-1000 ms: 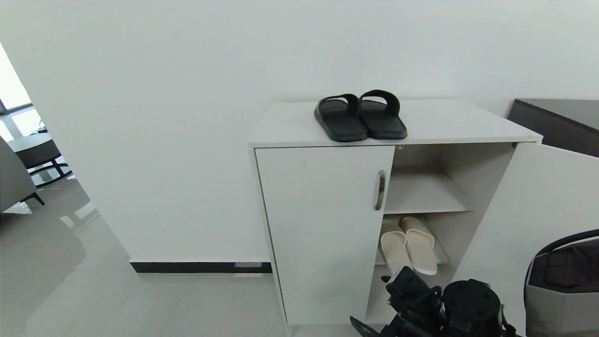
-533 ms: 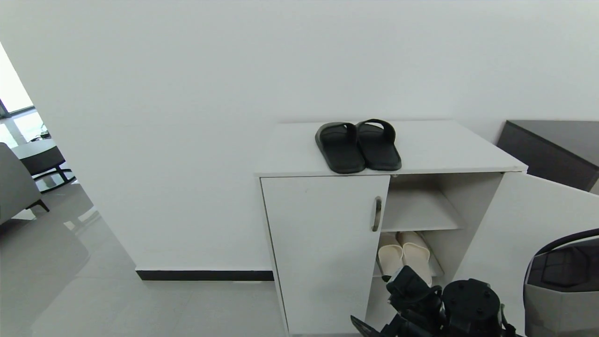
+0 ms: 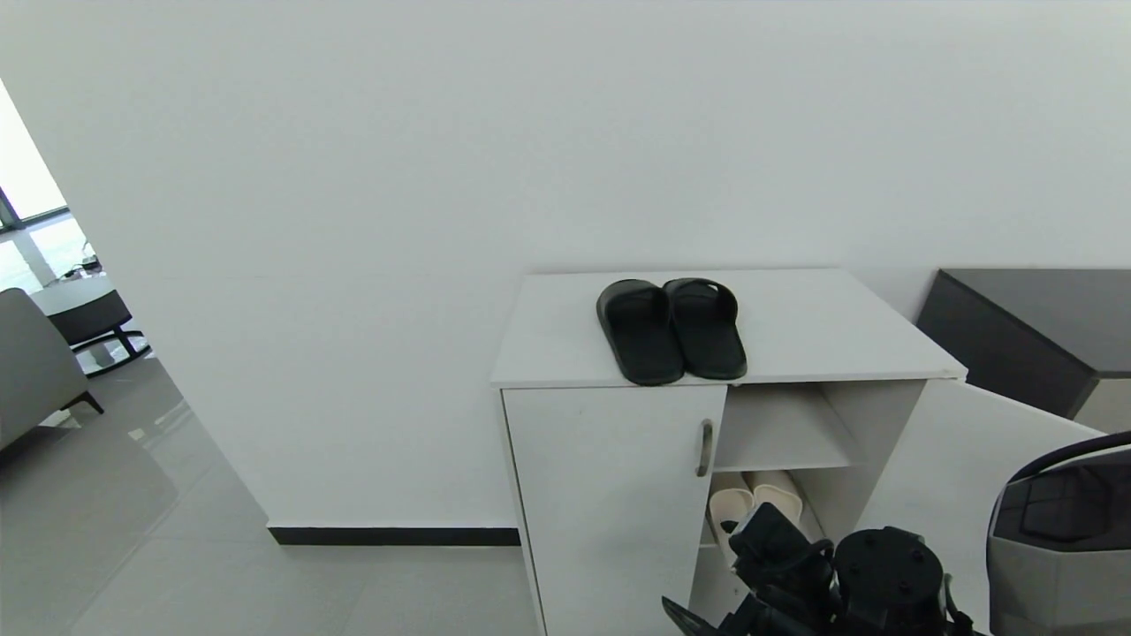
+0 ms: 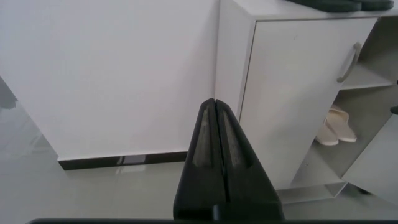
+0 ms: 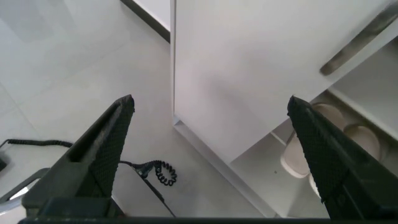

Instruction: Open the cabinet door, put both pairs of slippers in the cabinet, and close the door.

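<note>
Upward went the head camera's aim over the last second: the whole scene slid down the head view together, so nothing on or in the cabinet (image 3: pixel 822 327) had shifted itself. That lift brought the cabinet top into fuller sight, which probably meant attention was turning to the pair up there.

The cabinet stood against the white wall with its right door (image 3: pixel 963 477) swung wide and its left door (image 3: pixel 610 503) shut, handle (image 3: pixel 704 448) at the inner edge. The black slippers (image 3: pixel 671 331) lay side by side on the top, near the front edge and above the seam between the doors. The cream slippers (image 3: pixel 776 495) already rested on the lower shelf inside the open half. By my judgement the task sat about midway: door open, one pair stowed, the black pair and the closing yet to do.

The right gripper (image 5: pixel 209 102) was spread wide and empty, hanging low before the shut door, touching nothing. The left gripper (image 4: pixel 215 109) had its two fingers pressed flat together with nothing between them, held well off to the cabinet's left side.
</note>
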{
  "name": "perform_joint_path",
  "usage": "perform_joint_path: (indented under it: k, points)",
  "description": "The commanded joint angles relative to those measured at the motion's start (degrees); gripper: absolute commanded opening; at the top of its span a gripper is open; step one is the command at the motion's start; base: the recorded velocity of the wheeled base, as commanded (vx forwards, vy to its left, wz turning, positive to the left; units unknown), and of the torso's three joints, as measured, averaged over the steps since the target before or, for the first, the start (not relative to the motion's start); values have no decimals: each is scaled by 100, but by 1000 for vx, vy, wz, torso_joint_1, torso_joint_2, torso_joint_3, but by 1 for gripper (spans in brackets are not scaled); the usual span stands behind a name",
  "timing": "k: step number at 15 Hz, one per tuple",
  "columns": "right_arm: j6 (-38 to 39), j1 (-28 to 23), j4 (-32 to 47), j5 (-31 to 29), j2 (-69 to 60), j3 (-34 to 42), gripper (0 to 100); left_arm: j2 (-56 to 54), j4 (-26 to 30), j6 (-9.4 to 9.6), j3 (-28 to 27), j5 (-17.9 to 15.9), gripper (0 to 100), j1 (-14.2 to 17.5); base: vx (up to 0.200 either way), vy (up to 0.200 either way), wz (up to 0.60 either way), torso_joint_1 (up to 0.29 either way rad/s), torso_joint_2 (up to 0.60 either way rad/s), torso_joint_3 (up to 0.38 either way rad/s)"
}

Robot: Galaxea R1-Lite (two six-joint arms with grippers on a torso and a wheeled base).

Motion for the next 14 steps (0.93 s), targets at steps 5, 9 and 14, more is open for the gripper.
perform_joint_path:
  k: [5, 9, 14]
  points:
    - [-1, 2, -6, 1, 51, 8, 100, 6, 0, -1, 0, 1, 0, 1, 0, 0, 0, 281, -590, -316]
    - [43, 11, -6, 27, 113, 0, 100, 6, 0, -1, 0, 1, 0, 1, 0, 0, 0, 212, -441, -233]
    - [8, 283, -6, -570, -45, -53, 100, 6, 0, -1, 0, 1, 0, 1, 0, 0, 0, 164, -336, -170]
